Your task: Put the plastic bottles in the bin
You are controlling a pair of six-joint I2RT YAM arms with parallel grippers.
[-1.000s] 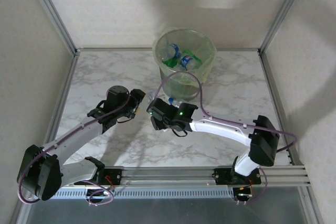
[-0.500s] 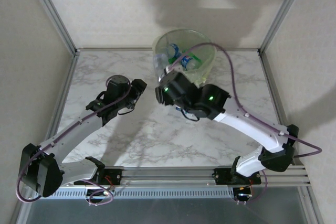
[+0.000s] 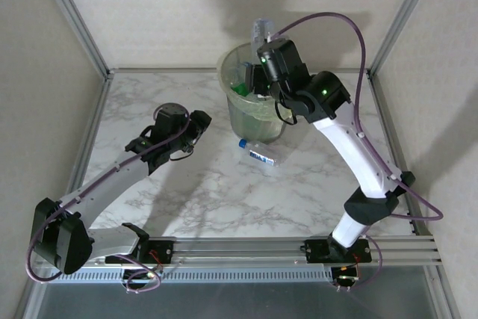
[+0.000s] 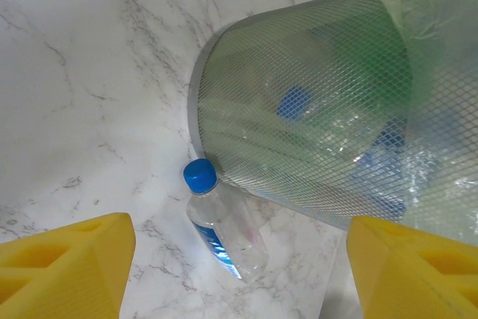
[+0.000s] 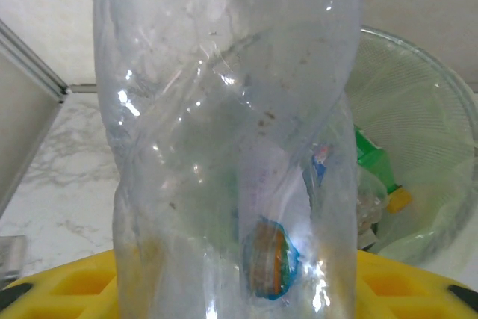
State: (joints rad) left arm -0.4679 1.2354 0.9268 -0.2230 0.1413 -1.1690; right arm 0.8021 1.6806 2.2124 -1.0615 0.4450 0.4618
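My right gripper (image 3: 264, 48) is raised over the bin's (image 3: 254, 116) far rim, shut on a crumpled clear bottle (image 3: 261, 30) that stands upright in its yellow fingers (image 5: 71, 289). In the right wrist view this held bottle (image 5: 224, 132) is close up, with the bin (image 5: 426, 132) behind it on the right. Green and blue-labelled bottles (image 3: 240, 89) lie inside the bin. One clear bottle with a blue cap (image 3: 258, 153) lies on the table at the bin's foot. My left gripper (image 3: 197, 131) is open, left of that lying bottle (image 4: 224, 233), which it faces with nothing between its fingers (image 4: 67, 267).
The marble table (image 3: 194, 184) is enclosed by beige walls with metal corner posts (image 3: 75, 16). The bin's mesh wall (image 4: 314, 132) stands just beyond the lying bottle. My right arm's purple cable (image 3: 336, 20) loops above the bin.
My right arm has risen from the table near the bin's foot to above the rim, carrying the clear bottle. The bottle lying on the table came into sight. My left arm barely moved.
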